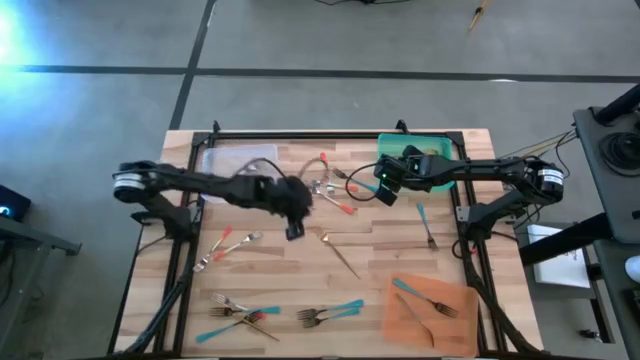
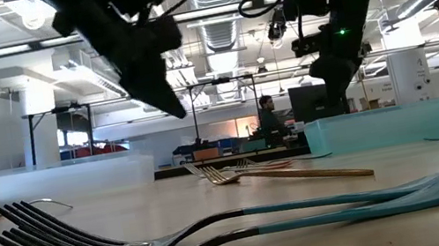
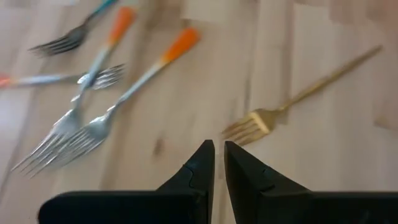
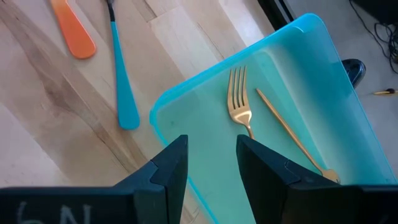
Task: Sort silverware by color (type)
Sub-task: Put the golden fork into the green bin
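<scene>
No brand, label, number or sign can be read in any view. The only lettering is on the dark body of the right gripper (image 4: 211, 158), at the edge of the right wrist view: pale marks there look like the tops of cut-off characters, perhaps an N, too cropped to make out as a word.
</scene>
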